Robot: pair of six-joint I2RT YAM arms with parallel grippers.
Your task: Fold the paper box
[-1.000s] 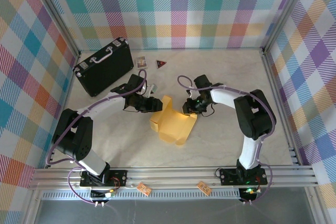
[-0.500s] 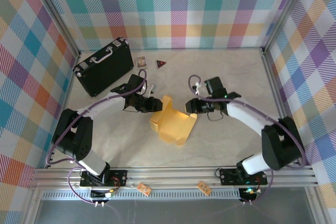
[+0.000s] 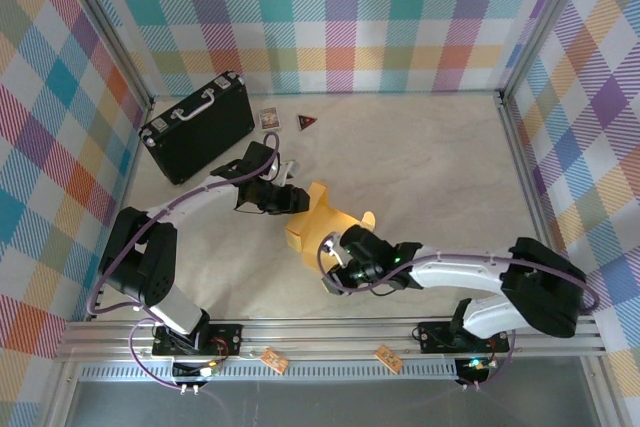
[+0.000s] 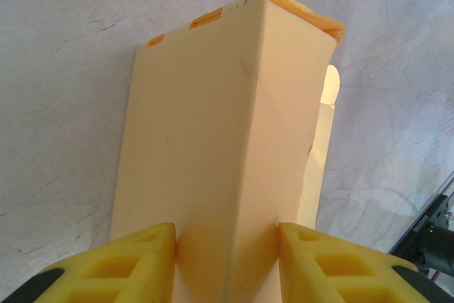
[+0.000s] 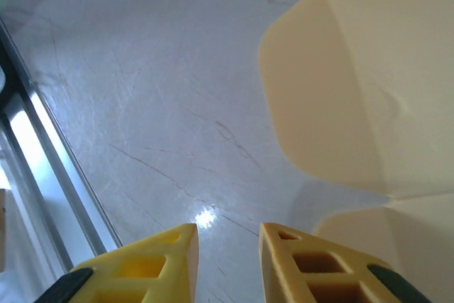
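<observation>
top external: box body raised, end flaps left to close

top external shows the mustard-yellow cardboard paper box (image 3: 322, 230) lying near the middle of the pale marbled surface (image 3: 440, 167), between the two arms and well apart from the black hard case with a pale handle (image 3: 197, 127) at the far left.

the left pincer (image 3: 293, 200) holds the far-left end of the box. on the left wrist its yellow fingers (image 4: 135, 257) are pressed on either side of a folded corner edge, so it is gripping the box.

the right pincer (image 3: 335, 269) sits low at the near edge of the box. on the right wrist its fingers (image 5: 152, 260) stand slightly apart with only bare surface between them, so it is open and holding nothing. a rounded flap (image 5: 319, 97) hangs loose just beside it.

as a judgement, the task is partly done. the side panels are creased up into a long rectangular body, and two small slots (image 4: 206, 18) show at its far end. what seems left is to fold in the loose flaps, tuck the tabs and square the ends.
</observation>
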